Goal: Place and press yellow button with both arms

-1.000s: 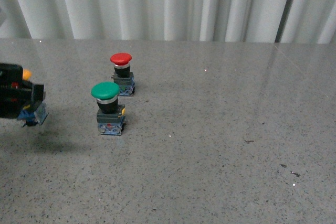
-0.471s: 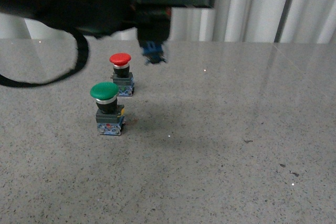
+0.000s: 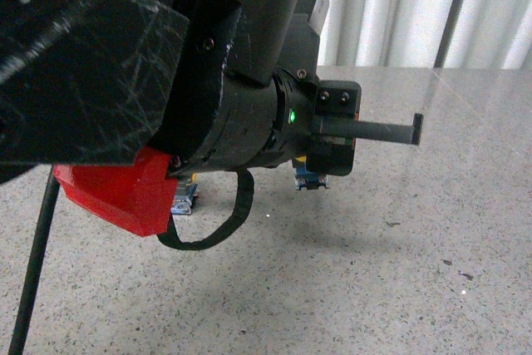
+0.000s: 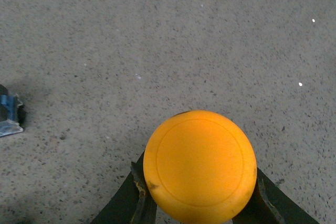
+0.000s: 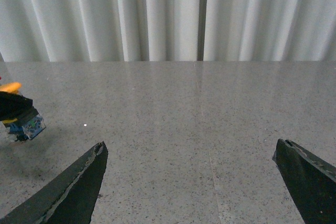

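Note:
The yellow button fills the lower part of the left wrist view, its round cap between the two black fingers. My left gripper is shut on it. In the front view only the button's blue-grey base shows under the gripper, just above the table's middle. In the right wrist view the held button shows at the far left, above the table. My right gripper is open and empty over bare table; it is out of the front view.
My left arm fills the left half of the front view and hides the red and green buttons, except a blue base. Another button's base shows in the left wrist view. White curtains stand behind the grey speckled table.
My left arm has swung from the far left, up across the back, and down to the table's middle with the yellow button. It now hides the red and green buttons.

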### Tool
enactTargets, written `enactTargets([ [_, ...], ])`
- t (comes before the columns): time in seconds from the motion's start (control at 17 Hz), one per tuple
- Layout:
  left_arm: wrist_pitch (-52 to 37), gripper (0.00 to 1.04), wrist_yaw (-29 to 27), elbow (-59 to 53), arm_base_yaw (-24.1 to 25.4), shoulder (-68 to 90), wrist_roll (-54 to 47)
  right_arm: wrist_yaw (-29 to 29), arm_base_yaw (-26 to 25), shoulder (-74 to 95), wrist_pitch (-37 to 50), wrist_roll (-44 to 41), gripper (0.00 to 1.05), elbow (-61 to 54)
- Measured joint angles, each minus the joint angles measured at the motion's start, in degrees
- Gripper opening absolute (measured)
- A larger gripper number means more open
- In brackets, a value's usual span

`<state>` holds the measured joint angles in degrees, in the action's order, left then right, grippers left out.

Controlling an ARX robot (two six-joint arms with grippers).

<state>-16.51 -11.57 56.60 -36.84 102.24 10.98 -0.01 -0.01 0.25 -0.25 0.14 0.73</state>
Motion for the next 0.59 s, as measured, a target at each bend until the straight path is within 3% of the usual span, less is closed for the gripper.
enactTargets([
  [0.59, 0.63, 0.29, 0.31, -0.57, 1.07, 2.91, -2.23, 0.00, 0.00, 0.00, 0.00, 0.00, 0.98, 0.00],
])
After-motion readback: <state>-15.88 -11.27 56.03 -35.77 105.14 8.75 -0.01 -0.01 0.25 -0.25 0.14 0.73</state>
